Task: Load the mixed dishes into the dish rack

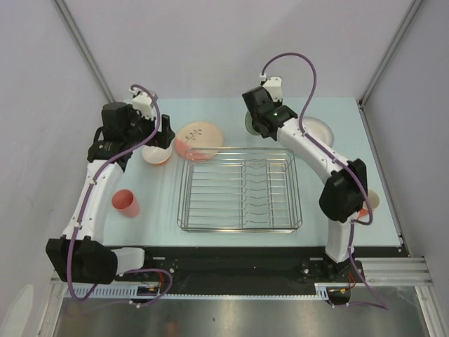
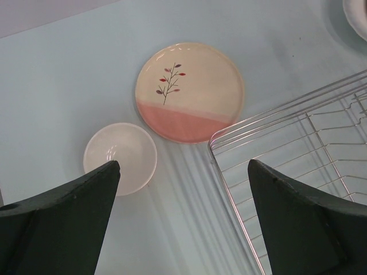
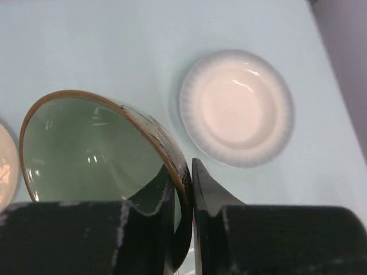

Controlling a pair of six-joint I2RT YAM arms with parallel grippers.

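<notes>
The chrome wire dish rack (image 1: 184,210) sits mid-counter (image 1: 154,228), and every dish in view lies outside it. Seen from above with the rack as the dial, the cream plate (image 1: 200,139) with its pink segment and twig motif lies flat at 11 o'clock, close to the rack's far-left corner. The orange-outside white bowl (image 1: 157,153) stands at 10 o'clock, just left of the plate. The salmon-pink tumbler (image 1: 126,202) is at 9 o'clock, well apart from the rack. The white grey-rimmed shallow bowl (image 1: 317,130) rests at 2 o'clock, and the orange mug (image 1: 372,200) at 3 o'clock is partly hidden behind the right arm (image 1: 316,154).

The left arm (image 1: 88,196) reaches toward 11 o'clock. The left jaws are spread wide and hold nothing, and both dark fingers (image 2: 74,217) hang above the counter between white bowl and rack corner.

The right jaws, at 12 o'clock just beyond the rack's far rim, are pinched narrow on the wall of the small green glass bowl (image 3: 86,149), which tilts in their grip. It clears the counter.
</notes>
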